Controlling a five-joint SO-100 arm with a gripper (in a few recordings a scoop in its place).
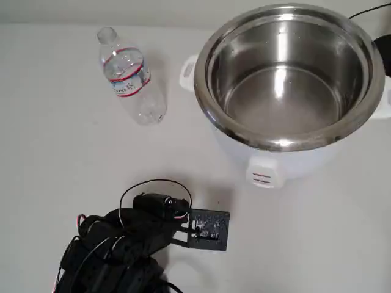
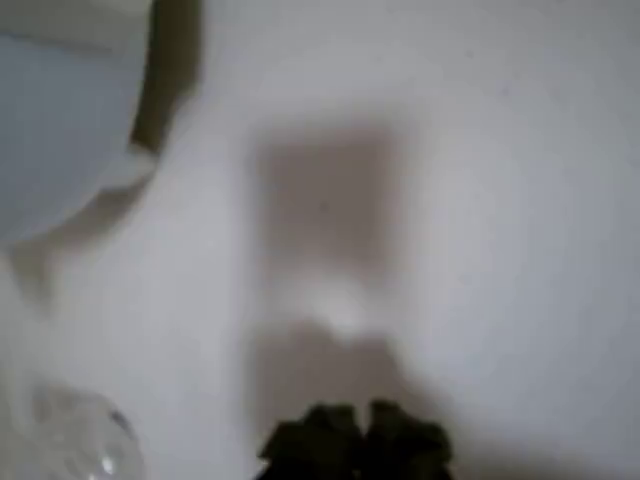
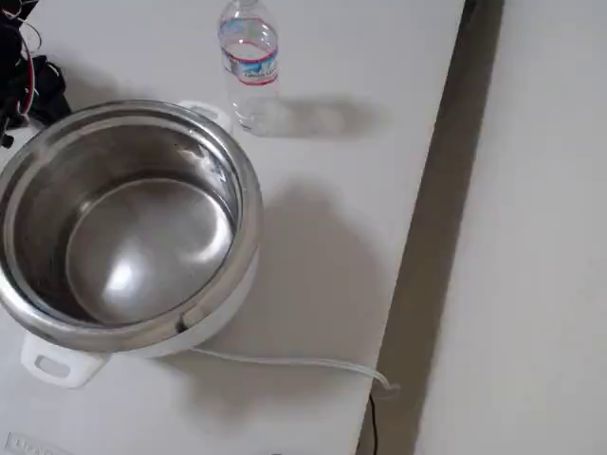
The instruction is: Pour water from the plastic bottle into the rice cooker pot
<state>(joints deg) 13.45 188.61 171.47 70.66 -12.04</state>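
The plastic bottle (image 1: 130, 76) stands upright and capless on the white table, left of the rice cooker pot (image 1: 287, 73) in the overhead view. It is clear, with a white-blue label and red bands, and the water inside is hard to make out. The pot is a shiny steel bowl in a white cooker body, with nothing in it; the fixed view shows the pot (image 3: 123, 218) with the bottle (image 3: 248, 62) behind it. My black arm (image 1: 128, 238) sits folded near the front edge, a short way from both. In the blurred wrist view my gripper (image 2: 355, 440) looks shut, holding nothing.
A white cable (image 3: 285, 362) runs from the cooker towards the table's edge (image 3: 427, 237) in the fixed view. Bare table lies between the arm and the bottle. A dark object (image 1: 383, 49) sits behind the cooker at the overhead view's right edge.
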